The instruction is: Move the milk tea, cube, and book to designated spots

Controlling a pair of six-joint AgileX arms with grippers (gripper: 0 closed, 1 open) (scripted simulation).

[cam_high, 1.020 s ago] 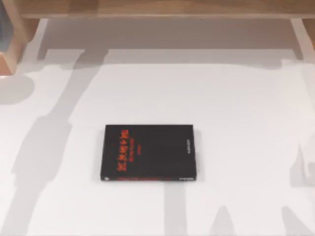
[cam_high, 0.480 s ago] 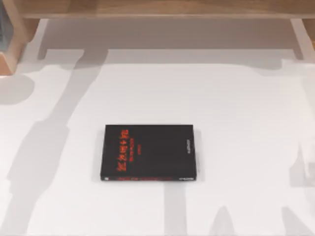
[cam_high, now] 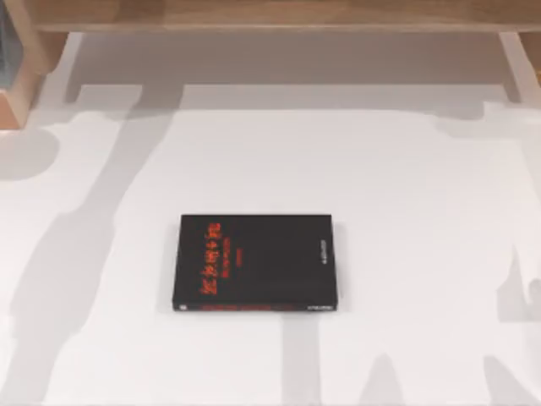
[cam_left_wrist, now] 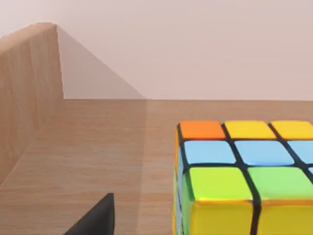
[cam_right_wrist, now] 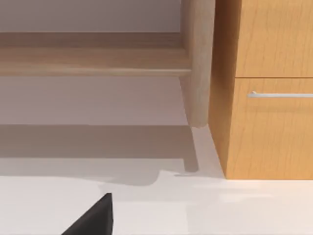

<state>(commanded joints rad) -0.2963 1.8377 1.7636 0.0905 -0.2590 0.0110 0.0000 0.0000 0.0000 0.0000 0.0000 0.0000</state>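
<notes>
Cube (cam_left_wrist: 244,181): glossy plastic squares with soft highlights, set on smooth black edges. Shelf (cam_left_wrist: 88,156) under it: light wood with fine grain, matt finish; side wall the same wood. Table (cam_high: 406,194): plain white, smooth, matt. Black book (cam_high: 255,262): matt cover, red lettering, no sheen. Cabinet (cam_right_wrist: 269,83): warmer orange-toned wood, smooth, satin look. Drawer handle (cam_right_wrist: 279,94): thin brushed-metal bar.

Black book (cam_high: 256,262) lies on white table (cam_high: 406,211).
</notes>
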